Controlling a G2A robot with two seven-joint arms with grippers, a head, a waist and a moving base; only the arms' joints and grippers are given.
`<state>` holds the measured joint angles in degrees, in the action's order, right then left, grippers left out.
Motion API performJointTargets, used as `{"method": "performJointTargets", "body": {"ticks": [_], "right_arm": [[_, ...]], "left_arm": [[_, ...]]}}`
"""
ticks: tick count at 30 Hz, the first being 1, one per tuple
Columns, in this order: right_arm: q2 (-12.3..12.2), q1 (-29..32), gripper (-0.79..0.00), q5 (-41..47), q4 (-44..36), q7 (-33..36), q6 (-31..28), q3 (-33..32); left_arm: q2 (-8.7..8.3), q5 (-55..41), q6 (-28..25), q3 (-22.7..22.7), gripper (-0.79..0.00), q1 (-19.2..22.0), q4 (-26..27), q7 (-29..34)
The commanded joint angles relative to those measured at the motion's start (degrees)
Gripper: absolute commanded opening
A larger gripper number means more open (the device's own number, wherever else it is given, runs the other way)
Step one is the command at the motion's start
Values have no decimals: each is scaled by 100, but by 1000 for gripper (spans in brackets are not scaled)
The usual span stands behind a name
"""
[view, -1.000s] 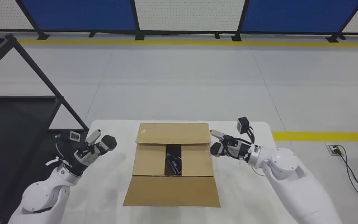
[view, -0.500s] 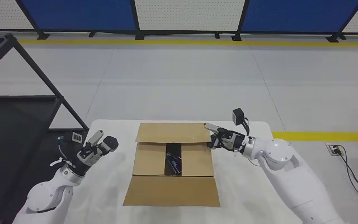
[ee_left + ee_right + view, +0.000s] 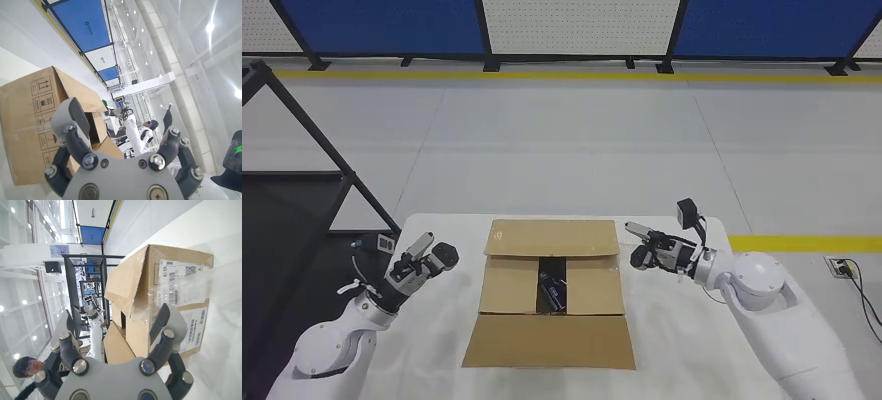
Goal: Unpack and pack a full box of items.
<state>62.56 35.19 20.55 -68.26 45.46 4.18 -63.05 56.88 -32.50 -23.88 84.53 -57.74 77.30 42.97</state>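
A brown cardboard box [image 3: 552, 290] stands in the middle of the white table [image 3: 682, 340]. Its far and near flaps lie spread outward, and its two side flaps are folded in with a gap between them. A dark item [image 3: 554, 292] shows through that gap. My left gripper [image 3: 428, 256] is open and empty, to the left of the box and apart from it. The left wrist view has the gripper [image 3: 122, 121] facing the box's printed side [image 3: 37, 117]. My right gripper [image 3: 638, 244] is open and empty by the box's far right corner, and its own view [image 3: 115, 323] faces the labelled side [image 3: 181, 279].
A black metal frame [image 3: 302, 150] stands off the table's left side. My left wrist camera is near the table's far left corner. Bare tabletop lies on both sides of the box. Loose clear tape [image 3: 189, 285] hangs off the labelled side.
My right gripper went in to the box's far right corner, then drew back to the right. My left gripper edged slightly toward the box. The flaps have not moved.
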Motion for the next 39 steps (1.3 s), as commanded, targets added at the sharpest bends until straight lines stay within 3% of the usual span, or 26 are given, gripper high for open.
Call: {"method": "performJointTargets", "body": {"ticks": [1, 20, 31, 39], "right_arm": [[11, -24, 0, 6, 53, -6, 67, 14], [265, -516, 0, 821, 674, 755, -437, 306], [396, -801, 0, 1323, 837, 1265, -349, 426], [596, -1065, 0, 1620, 996, 684, -344, 641]], "left_arm": [[5, 37, 7, -11, 0, 8, 4, -12], [57, 192, 88, -84, 0, 74, -127, -69], [83, 111, 15, -35, 0, 32, -160, -103], [103, 12, -78, 8, 0, -40, -217, -119]]}}
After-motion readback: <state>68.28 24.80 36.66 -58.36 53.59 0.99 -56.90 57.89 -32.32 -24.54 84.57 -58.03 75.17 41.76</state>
